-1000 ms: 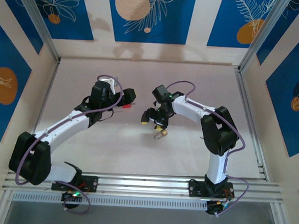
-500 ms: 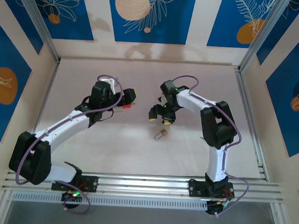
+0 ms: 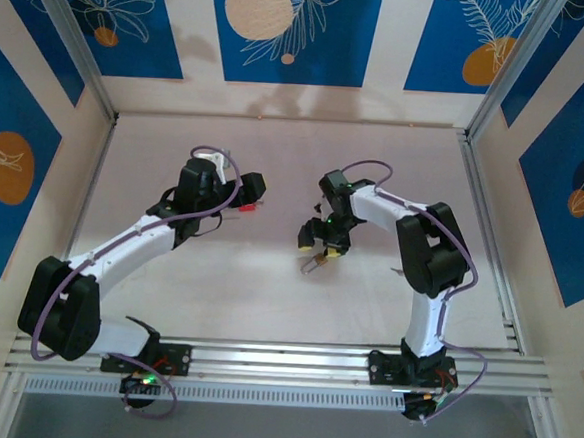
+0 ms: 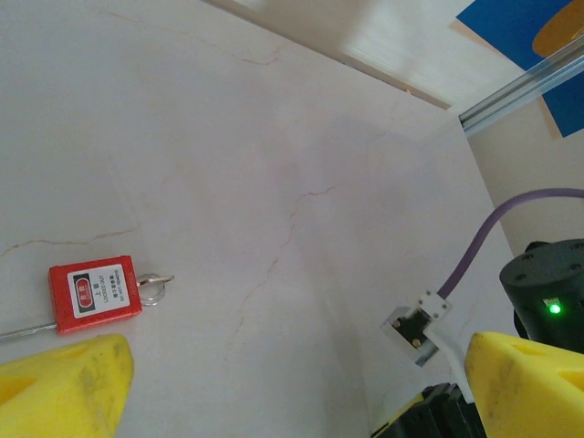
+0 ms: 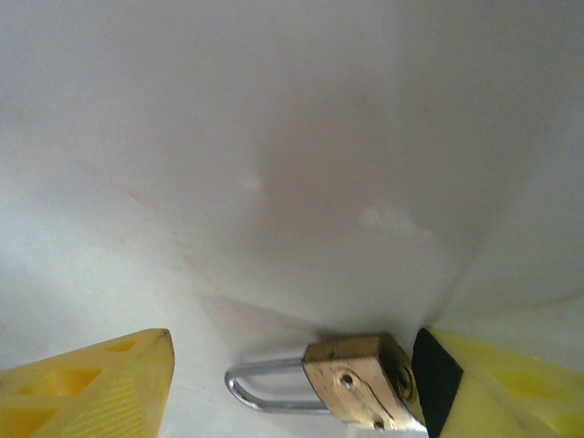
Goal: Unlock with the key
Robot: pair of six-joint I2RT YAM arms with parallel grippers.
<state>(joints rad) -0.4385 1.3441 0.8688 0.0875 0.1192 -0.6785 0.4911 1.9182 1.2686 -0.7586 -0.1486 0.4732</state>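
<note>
The left gripper (image 4: pixel 298 347) hangs above the table (image 4: pixel 274 137) with its two yellow fingers (image 4: pixel 64 383) spread wide and nothing between them. Close to the finger on the picture's left lies the red padlock (image 4: pixel 94 297), flat on the table with its white label up; its silver shackle (image 4: pixel 23 332) runs off toward the picture's left edge. The key (image 4: pixel 153 290) is at the opposite end of that lock; its small wire ring lies on the table, touching the lock's end. The blade is too small to make out, so it may be sitting in the keyhole, but I cannot say for sure. From above, this lock is a small red spot just in front of the left gripper, left of the table's middle.

The right gripper (image 5: pixel 294 336) is low over the table, its fingers apart as well. A brass padlock (image 5: pixel 360 377) lies between them, and its steel loop (image 5: pixel 260 383) points toward the finger on the picture's left. The black pad of the other finger is right against the lock's body, while the first finger stands clear of the loop, so the lock is not clamped. From above, the brass padlock lies near the table's middle, just on the near side of the right gripper and well apart from the red padlock and the key.

The left wrist camera also catches the right arm at its right edge: a black housing (image 4: pixel 547 292) with a green light, and a purple cable (image 4: pixel 493 237).
</note>
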